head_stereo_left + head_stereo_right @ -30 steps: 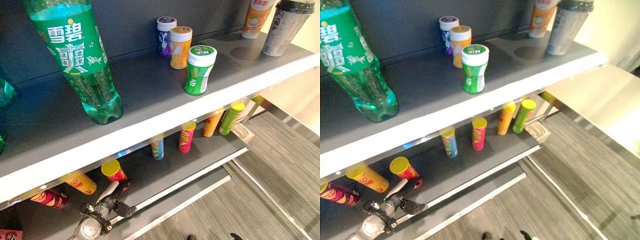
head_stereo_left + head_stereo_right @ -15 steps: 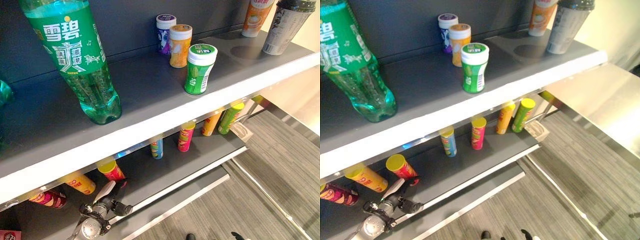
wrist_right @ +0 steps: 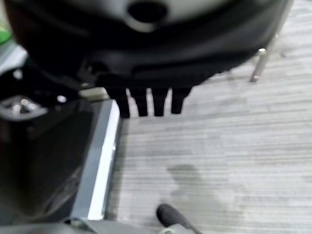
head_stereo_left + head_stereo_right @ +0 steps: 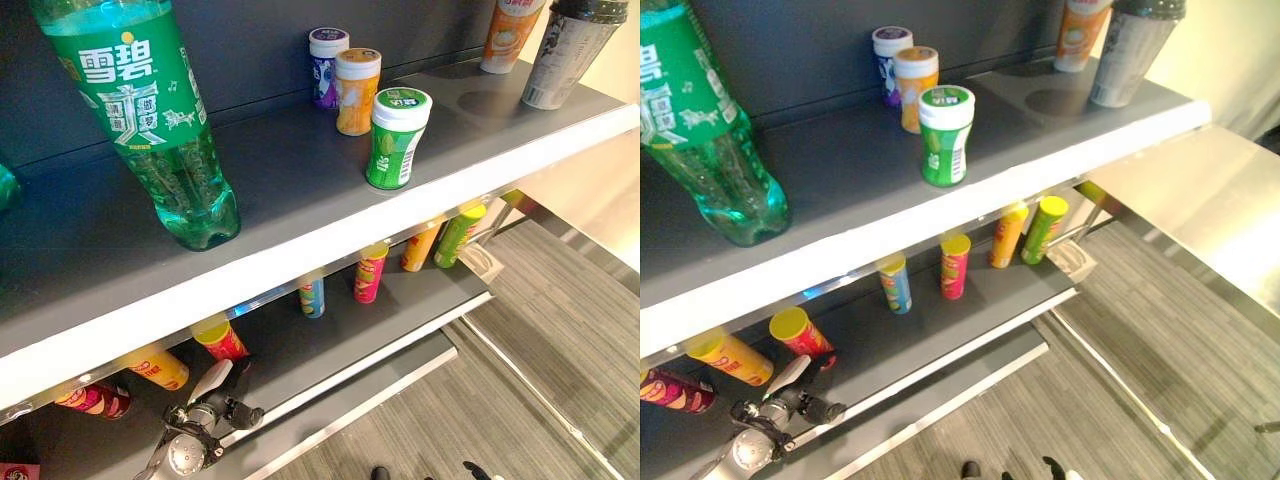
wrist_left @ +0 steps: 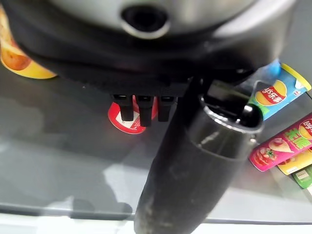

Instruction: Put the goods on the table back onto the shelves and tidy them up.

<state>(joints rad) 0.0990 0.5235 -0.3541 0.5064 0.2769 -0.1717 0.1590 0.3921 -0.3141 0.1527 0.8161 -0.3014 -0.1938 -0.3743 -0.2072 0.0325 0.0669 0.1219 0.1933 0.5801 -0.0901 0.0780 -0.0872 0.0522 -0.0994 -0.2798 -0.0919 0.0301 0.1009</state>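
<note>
Left hand at the red crisp tube, lower shelf, lower left of the frame.

The left hand [image 4: 222, 397] reaches onto the grey metal lower shelf [image 4: 330, 345], fingers open over the upright red cylindrical crisp tube with yellow lid [image 4: 220, 337]. An orange tube [image 4: 155, 367] stands just beside it. The right hand [image 3: 146, 100] hangs over grey carpet [image 3: 224, 146], fingers relaxed, grasping nothing.

On your upper shelf [image 4: 300, 190], the bottle [image 4: 150, 120] stands left, three jars [image 4: 397, 138] middle, two cups [image 4: 565, 55] right. On the lower shelf [image 4: 300, 350], tubes [image 4: 370, 272] stand right; others [image 4: 222, 338] stand left, near your left hand [image 4: 215, 400].
</note>
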